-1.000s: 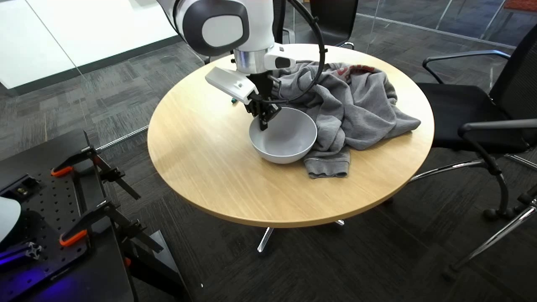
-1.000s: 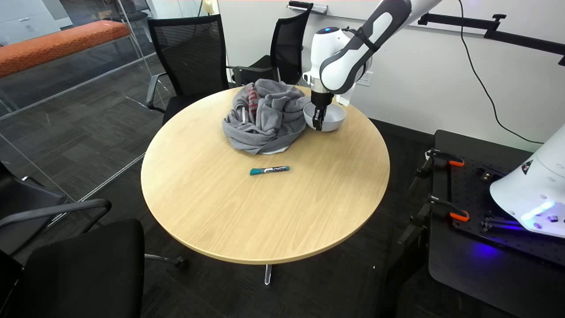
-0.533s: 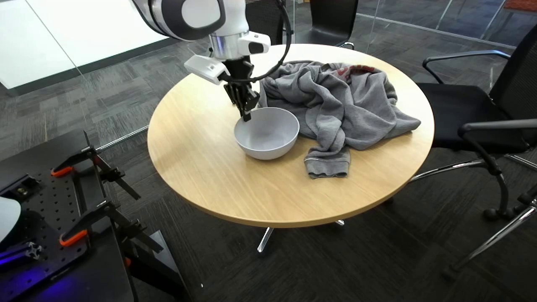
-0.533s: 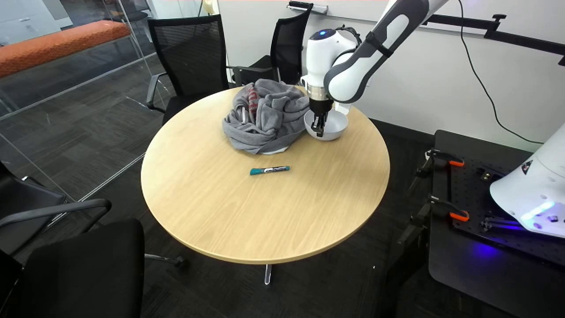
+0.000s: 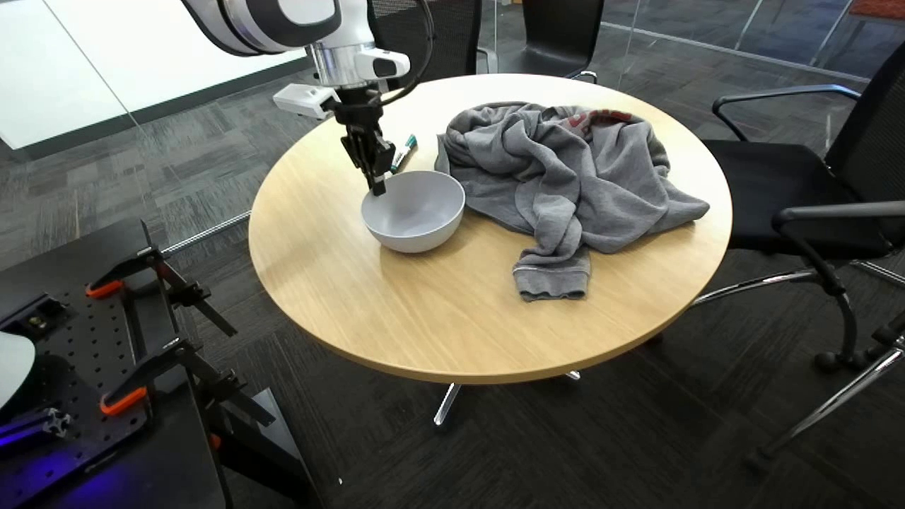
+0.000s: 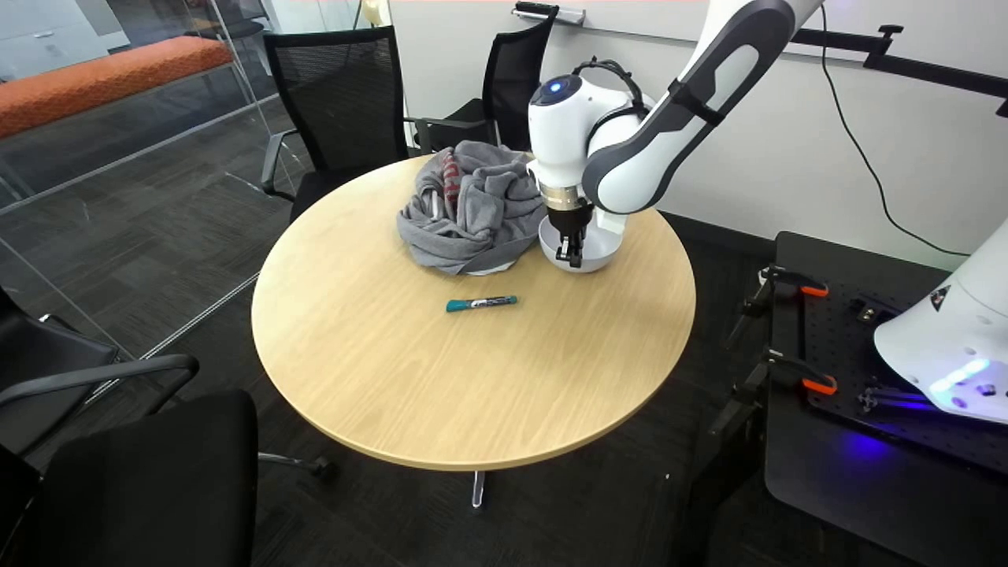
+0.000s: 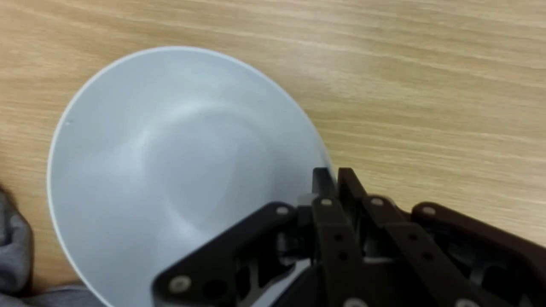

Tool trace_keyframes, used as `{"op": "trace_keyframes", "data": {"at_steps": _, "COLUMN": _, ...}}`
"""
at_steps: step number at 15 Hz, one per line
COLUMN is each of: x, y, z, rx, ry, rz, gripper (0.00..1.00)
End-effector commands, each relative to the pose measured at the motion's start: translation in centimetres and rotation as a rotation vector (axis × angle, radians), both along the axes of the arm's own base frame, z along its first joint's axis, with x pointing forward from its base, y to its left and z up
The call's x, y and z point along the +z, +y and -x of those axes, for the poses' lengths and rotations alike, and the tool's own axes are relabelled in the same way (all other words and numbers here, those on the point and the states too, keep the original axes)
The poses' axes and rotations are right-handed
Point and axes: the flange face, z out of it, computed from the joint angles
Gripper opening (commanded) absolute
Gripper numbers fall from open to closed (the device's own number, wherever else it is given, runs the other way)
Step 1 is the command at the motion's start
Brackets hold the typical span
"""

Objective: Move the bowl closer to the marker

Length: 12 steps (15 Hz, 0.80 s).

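The gripper (image 7: 334, 175) is clamped on the rim of a smooth, rounded grey bowl (image 7: 192, 162), just right of a crumpled fabric garment (image 6: 480, 209) with red print in an exterior view. Nearer, on the round wood-grain table (image 6: 472, 394), a teal-capped marker (image 6: 481, 303) carries unreadable lettering.

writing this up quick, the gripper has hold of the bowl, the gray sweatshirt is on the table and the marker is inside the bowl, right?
The marker is not inside the bowl: in an exterior view it lies on the table, apart from the bowl. The rest stands: the gripper has hold of the bowl, and the gray sweatshirt is on the table.
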Motion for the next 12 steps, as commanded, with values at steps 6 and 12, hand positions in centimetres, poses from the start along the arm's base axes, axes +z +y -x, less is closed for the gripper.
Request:
{"op": "trace_keyframes", "data": {"at_steps": 6, "x": 0.4, "y": 5.2, "z": 1.5, "rx": 0.100, "ry": 0.094, "rz": -0.024, "gripper": 0.03}}
{"op": "trace_keyframes", "data": {"at_steps": 12, "x": 0.4, "y": 8.5, "z": 2.1, "rx": 0.199, "ry": 0.144, "rz": -0.042, "gripper": 0.03}}
